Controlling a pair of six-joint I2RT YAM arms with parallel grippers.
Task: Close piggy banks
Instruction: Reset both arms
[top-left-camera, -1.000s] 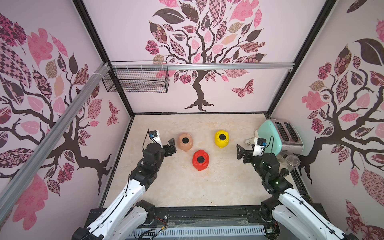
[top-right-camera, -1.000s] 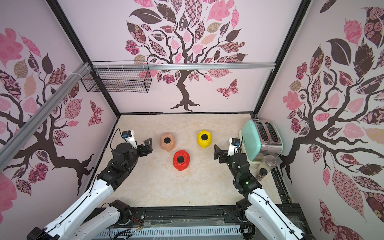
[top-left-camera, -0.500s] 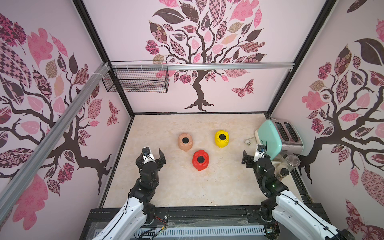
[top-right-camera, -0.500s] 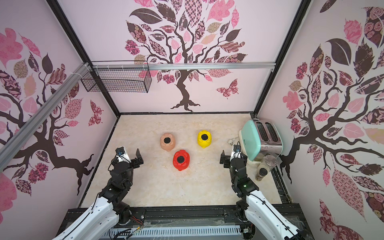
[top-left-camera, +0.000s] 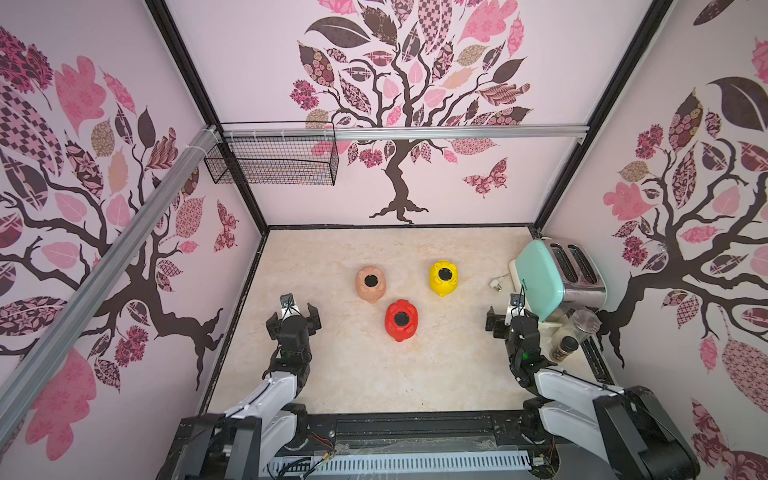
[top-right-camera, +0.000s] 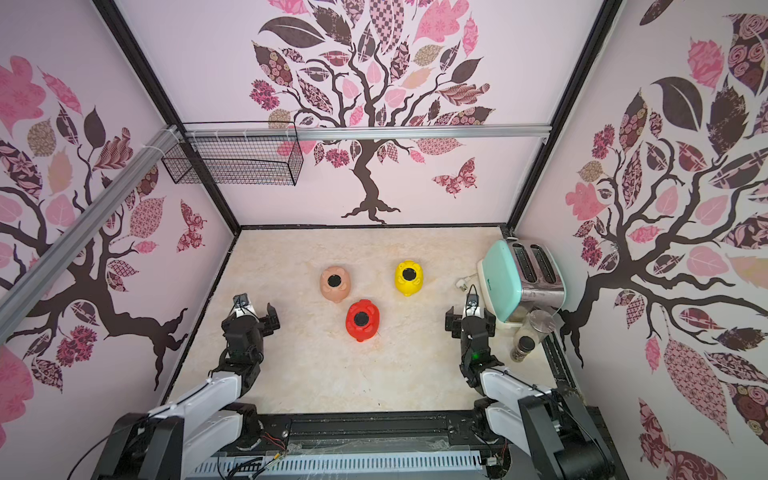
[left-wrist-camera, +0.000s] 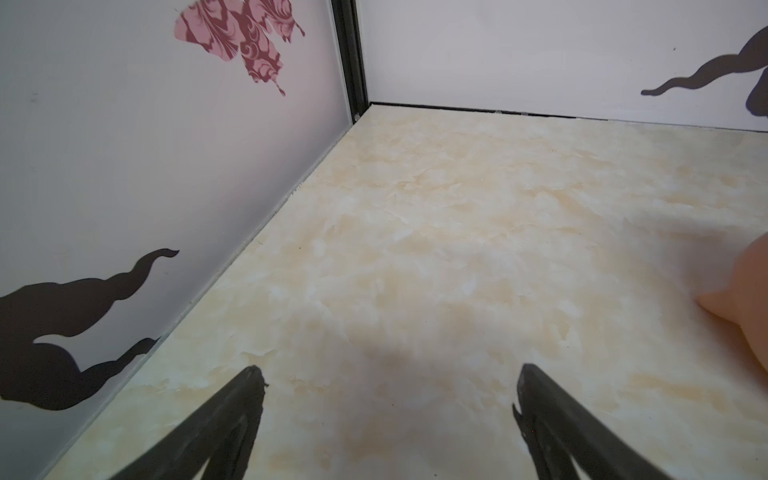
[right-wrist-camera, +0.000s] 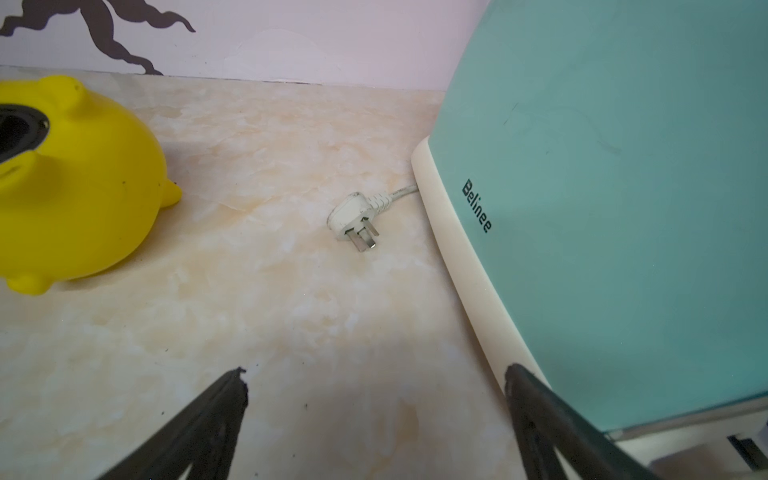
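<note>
A second ago the left gripper (top-left-camera: 293, 315) reached close beside the peach pig (top-left-camera: 370, 284). It has since drawn back toward the front left corner of the worktop (top-left-camera: 353, 374) and stands apart from every pig, jaws spread wide with nothing between them. The right gripper (top-left-camera: 513, 321) has also pulled back along the right edge, jaws wide and empty, just beside the toaster (top-left-camera: 540, 278). The pigs have not moved. There are three, one of each colour, all mid-worktop: peach left of centre, the yellow pig (top-left-camera: 444, 277) right of centre and level with it, the red pig (top-left-camera: 400, 320) between them but nearer the front edge, just beside the peach one. All are smooth, rounded, glossy plastic lying belly-up, each with a black round patch at the middle of the belly. The right wrist view shows the yellow one's stubby feet. The one toaster, with a mint-green shell, cream base and chrome top with two slots, stands at the right edge toward the back corner. Its one white plug (right-wrist-camera: 353, 216) lies flat between it and the yellow pig. Two jars stand by the toaster's front end — one dark-lidded (top-left-camera: 563, 347), one clear (top-left-camera: 584, 322). One black wire basket (top-left-camera: 274, 160) hangs above the back left corner. The worktop is beige with a marbled pattern.
</note>
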